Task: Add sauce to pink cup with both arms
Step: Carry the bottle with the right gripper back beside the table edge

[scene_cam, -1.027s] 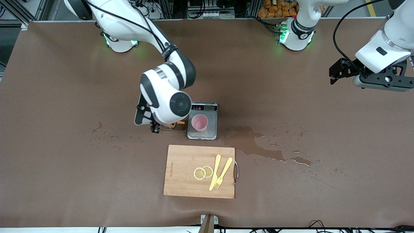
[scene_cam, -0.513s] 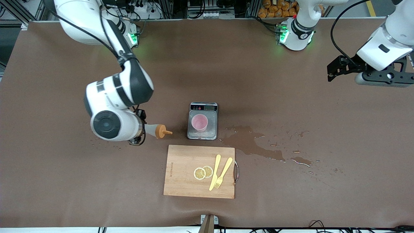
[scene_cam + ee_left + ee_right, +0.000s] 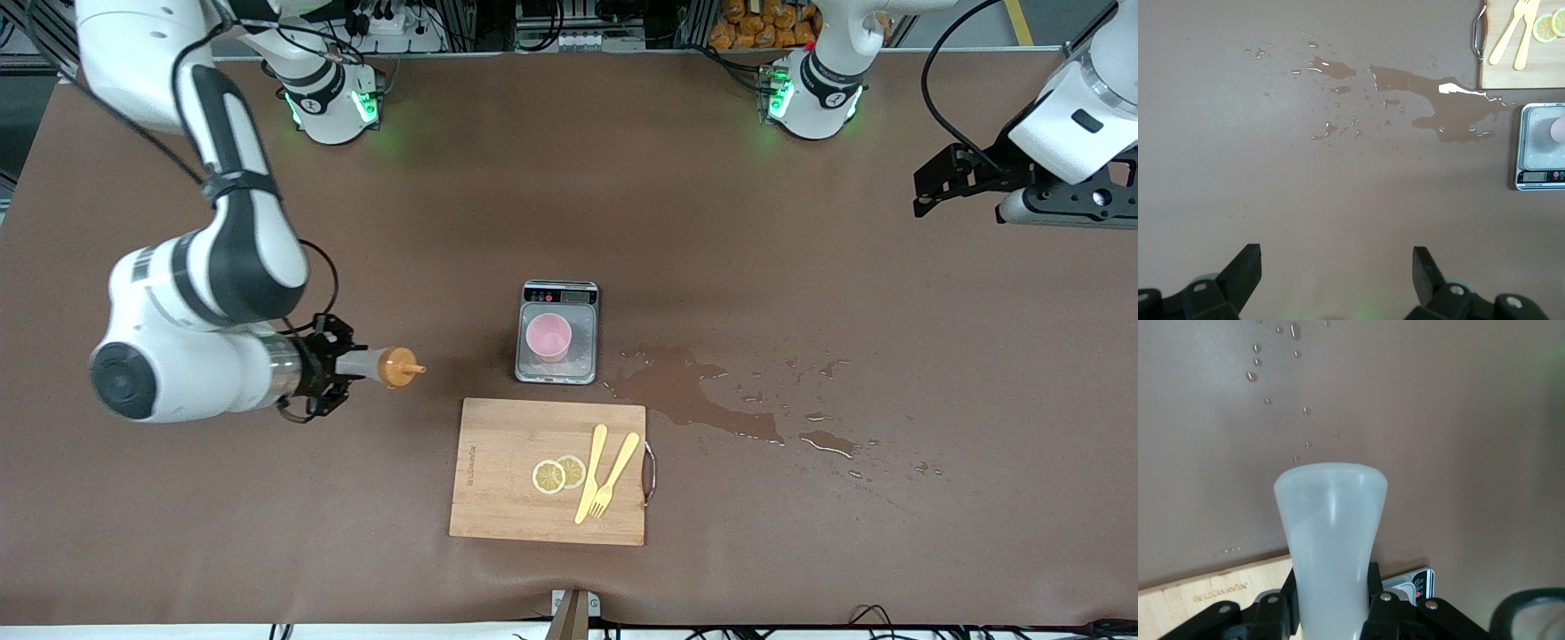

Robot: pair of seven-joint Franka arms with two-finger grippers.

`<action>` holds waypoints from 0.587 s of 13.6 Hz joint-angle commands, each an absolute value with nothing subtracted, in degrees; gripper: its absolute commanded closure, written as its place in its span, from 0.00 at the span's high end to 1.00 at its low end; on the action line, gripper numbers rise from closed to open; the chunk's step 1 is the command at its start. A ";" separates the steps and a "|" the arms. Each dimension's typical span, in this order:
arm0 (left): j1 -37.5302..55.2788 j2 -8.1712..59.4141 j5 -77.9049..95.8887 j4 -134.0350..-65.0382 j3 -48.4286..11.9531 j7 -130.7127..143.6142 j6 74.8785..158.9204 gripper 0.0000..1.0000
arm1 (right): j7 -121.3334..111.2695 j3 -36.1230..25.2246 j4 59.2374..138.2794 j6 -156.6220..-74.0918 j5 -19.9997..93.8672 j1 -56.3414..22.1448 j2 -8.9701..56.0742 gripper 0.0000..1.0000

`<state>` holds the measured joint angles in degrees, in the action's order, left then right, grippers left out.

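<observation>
- My right gripper (image 3: 331, 377) is clamped on the small translucent greyish-white squeeze bottle with the orange nozzle cap (image 3: 378, 364), held on its side in the air over the brown table (image 3: 178, 533), toward my right arm's end
- The orange nozzle points toward the small steel kitchen scale (image 3: 557, 332), well apart from it
- The pale-pink round plastic cup (image 3: 548, 337) stands upright on that scale's platform
- Nearer the front camera than the scale lies a rectangular wooden cutting board (image 3: 507, 444) carrying two lemon slices (image 3: 558, 474) and a pale yellow knife and fork (image 3: 605, 474)
- A wet spill (image 3: 693, 396) spreads on the table beside the scale, toward my left arm's end
- My left gripper (image 3: 1335, 270) waits with fingers spread wide, empty, high over that end of the table
</observation>
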<state>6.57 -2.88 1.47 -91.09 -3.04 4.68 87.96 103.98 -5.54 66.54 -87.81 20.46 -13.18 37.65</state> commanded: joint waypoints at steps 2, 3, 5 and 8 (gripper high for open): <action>6.24 -4.13 2.55 -91.32 -3.16 4.75 87.01 1.00 | 95.56 -4.57 71.88 -88.15 28.98 -6.35 34.45 0.11; 6.33 -4.30 2.37 -91.41 -3.16 4.75 86.84 1.00 | 93.10 -4.57 73.03 -88.15 31.09 -4.85 34.28 0.10; 6.33 -4.39 2.29 -91.41 -3.16 4.83 86.84 1.00 | 90.19 -4.57 74.17 -88.07 33.56 -2.82 34.19 0.10; 6.42 -4.48 2.29 -91.14 -3.34 5.71 86.92 1.00 | 81.06 -4.57 79.09 -88.07 40.94 2.27 33.40 0.11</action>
<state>6.57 -3.26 1.47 -91.09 -3.05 4.78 87.62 86.19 -5.60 73.28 -87.79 36.38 -1.25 36.77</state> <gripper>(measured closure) 0.000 0.599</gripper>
